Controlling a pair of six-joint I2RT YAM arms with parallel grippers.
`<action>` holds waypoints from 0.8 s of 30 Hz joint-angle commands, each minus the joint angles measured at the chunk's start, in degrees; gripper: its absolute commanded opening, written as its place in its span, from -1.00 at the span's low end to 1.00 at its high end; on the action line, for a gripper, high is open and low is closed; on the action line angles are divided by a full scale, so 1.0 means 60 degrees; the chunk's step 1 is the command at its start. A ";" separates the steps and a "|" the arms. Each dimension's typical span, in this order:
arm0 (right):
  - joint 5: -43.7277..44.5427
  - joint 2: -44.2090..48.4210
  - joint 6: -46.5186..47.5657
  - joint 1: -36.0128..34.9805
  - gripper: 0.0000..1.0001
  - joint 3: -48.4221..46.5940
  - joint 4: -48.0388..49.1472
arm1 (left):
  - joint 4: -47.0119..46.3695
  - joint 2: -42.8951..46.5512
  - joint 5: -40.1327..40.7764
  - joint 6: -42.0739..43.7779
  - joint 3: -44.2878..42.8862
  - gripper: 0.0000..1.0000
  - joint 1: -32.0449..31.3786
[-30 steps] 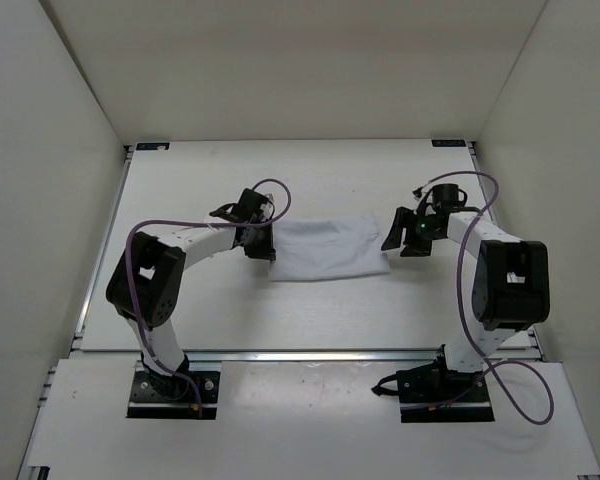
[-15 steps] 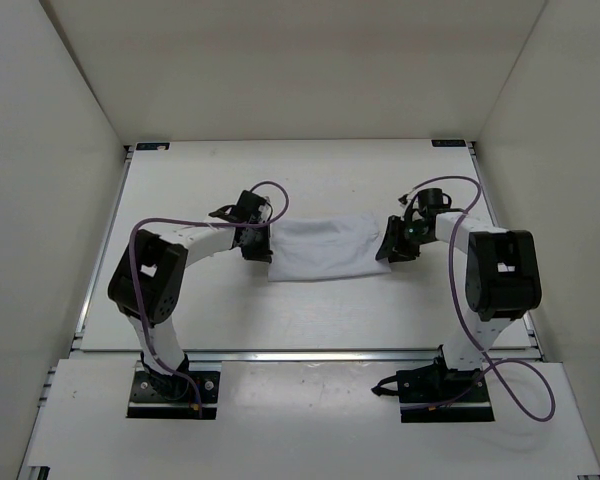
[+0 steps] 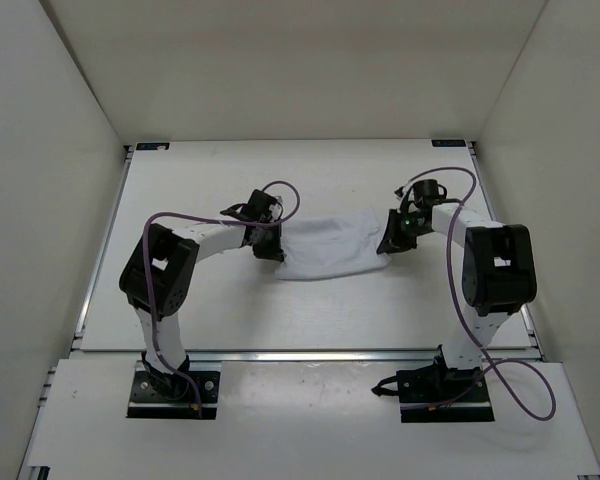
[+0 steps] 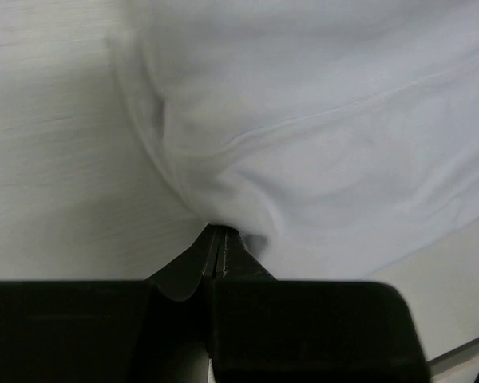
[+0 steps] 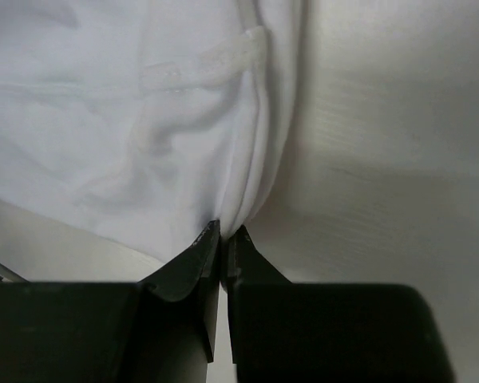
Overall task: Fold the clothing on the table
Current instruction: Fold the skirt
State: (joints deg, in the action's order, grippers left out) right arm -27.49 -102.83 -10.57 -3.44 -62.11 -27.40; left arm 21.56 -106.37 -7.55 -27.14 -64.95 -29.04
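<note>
Crosswise, clothing (image 3: pixel 327 246), long axis left-right.

Robotics lab test cell. Matte white table (image 3: pixel 310 310) boxed by plain white walls (image 3: pixel 40 150) on left, right, far sides, like purpose-built enclosure. Left arm (image 3: pixel 155 280) and right arm (image 3: pixel 495 270) bolted on black base plates (image 3: pixel 208 395) at near edge. Purple cables (image 3: pixel 552 403) loop loose along links, down to bases. Metal rail (image 3: pixel 310 354) across near side of table; small black brackets (image 3: pixel 152 146) at far corners. Bare uniform surfaces, even flat light
</note>
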 commanded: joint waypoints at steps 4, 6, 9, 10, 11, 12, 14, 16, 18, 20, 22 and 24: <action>0.0246 0.0526 0.0326 -0.0816 -1.00 -0.2448 -0.0677 | -0.0532 -0.0831 -0.0880 -0.0502 -0.0731 -1.00 -0.0725; 0.0142 0.0511 0.0297 -0.1124 -1.00 -0.2934 -0.0780 | -0.0634 -0.1123 -0.0982 -0.0633 -0.0835 -1.00 -0.0815; 0.0171 0.0453 0.0370 -0.1854 -1.00 -0.3418 -0.0927 | -0.0854 -0.1358 -0.1216 -0.0838 -0.1040 -1.00 -0.0859; 0.0230 0.0366 0.0384 -0.2191 -0.98 -0.3563 -0.0927 | -0.0941 -0.1417 -0.1333 -0.0868 -0.1099 -1.00 -0.0830; 0.0303 0.0351 0.0413 -0.2543 -1.00 -0.3579 -0.0999 | -0.0986 -0.1447 -0.1334 -0.0970 -0.1085 -1.00 -0.0829; 0.0362 0.0336 0.0385 -0.2822 -0.98 -0.3435 -0.0928 | -0.1030 -0.1462 -0.1407 -0.0956 -0.1099 -1.00 -0.0800; 0.0362 0.0190 0.0487 -0.3217 -0.99 -0.3361 -0.0927 | -0.1118 -0.1491 -0.1364 -0.1058 -0.1085 -1.00 -0.0742; 0.0348 -0.0059 0.0487 -0.3525 -1.00 -0.3258 -0.1087 | -0.1235 -0.1462 -0.1466 -0.1073 -0.0982 -1.00 -0.0625; 0.0333 -0.0279 0.0589 -0.3761 -1.00 -0.3169 -0.1176 | -0.1265 -0.1403 -0.1524 -0.1132 -0.0807 -1.00 -0.0508; 0.0391 -0.0556 0.0633 -0.3922 -1.00 -0.3096 -0.1410 | -0.1352 -0.1315 -0.1568 -0.1161 -0.0778 -1.00 -0.0434; 0.0362 -0.0718 0.0546 -0.3997 -1.00 -0.3038 -0.1293 | -0.1425 -0.1242 -0.1539 -0.1219 -0.0645 -1.00 -0.0347; 0.0376 -0.0747 0.0488 -0.4099 -1.00 -0.2907 -0.1206 | -0.1557 -0.1169 -0.1554 -0.1205 -0.0485 -1.00 -0.0332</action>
State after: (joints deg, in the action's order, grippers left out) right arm -25.28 -107.04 -7.66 -27.40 -80.40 -34.70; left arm 12.91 -113.99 -18.15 -34.52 -69.80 -31.81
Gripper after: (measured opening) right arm 0.025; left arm 0.078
